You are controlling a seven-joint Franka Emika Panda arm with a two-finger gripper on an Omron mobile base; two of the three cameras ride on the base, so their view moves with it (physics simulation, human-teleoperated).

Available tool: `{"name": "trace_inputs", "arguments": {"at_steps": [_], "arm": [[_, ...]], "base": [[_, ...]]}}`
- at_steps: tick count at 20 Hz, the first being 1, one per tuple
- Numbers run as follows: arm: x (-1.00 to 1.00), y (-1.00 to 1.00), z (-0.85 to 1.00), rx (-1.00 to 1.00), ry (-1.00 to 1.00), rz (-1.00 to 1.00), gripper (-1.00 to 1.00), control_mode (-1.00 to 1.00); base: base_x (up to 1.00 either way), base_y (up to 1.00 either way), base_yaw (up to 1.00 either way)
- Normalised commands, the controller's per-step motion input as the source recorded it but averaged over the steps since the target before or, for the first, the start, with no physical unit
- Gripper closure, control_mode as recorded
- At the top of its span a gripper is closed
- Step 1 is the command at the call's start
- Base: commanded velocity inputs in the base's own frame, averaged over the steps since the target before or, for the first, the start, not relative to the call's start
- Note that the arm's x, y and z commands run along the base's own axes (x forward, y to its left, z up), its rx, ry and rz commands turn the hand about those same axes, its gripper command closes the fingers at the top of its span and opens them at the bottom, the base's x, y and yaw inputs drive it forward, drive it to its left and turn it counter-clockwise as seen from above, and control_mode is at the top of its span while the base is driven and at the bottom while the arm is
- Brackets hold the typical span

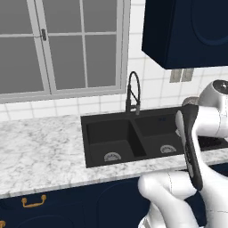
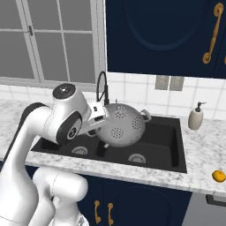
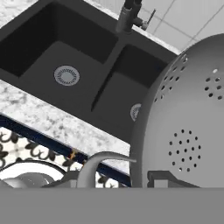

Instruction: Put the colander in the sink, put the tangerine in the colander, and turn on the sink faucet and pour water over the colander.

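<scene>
The silver-grey colander (image 2: 121, 126) hangs tilted on its side above the black double-basin sink (image 2: 164, 142), over the divider between the basins. My gripper (image 2: 101, 118) is shut on its left rim by a loop handle. In the hand view the colander (image 3: 186, 127) looms at the right, with the sink (image 3: 41, 48) and its silver drains below. The black gooseneck sink faucet (image 2: 103, 88) rises behind the sink, also seen as the faucet (image 1: 132, 92). No water runs from it. The tangerine (image 2: 218, 175) lies on the counter at the far right, near the front edge.
A beige soap dispenser (image 2: 195, 117) stands on the marble counter (image 1: 40, 149) right of the sink. Dark blue wall cabinets (image 2: 163, 35) hang above, and a window (image 1: 62, 44) sits behind the faucet. My white arm (image 1: 193, 142) blocks the sink's right end in the left base view.
</scene>
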Motion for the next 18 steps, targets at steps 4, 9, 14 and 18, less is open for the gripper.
{"name": "trace_inputs", "arguments": {"at_steps": [4, 9, 14, 18], "arm": [[-0.52, 1.00, 0.32, -0.05, -0.03, 0.00, 1.00, -1.00], [-0.35, 1.00, 0.27, -0.07, -0.03, 0.00, 1.00, -1.00], [-0.02, 1.00, 0.18, -0.06, 0.00, 0.00, 1.00, -1.00], [0.00, 1.00, 0.06, -0.06, 0.00, 0.00, 1.00, -1.00]], "base": [[0.00, 0.00, 0.00], [0.00, 0.00, 0.00], [0.00, 0.00, 0.00], [0.00, 0.00, 0.00]]}}
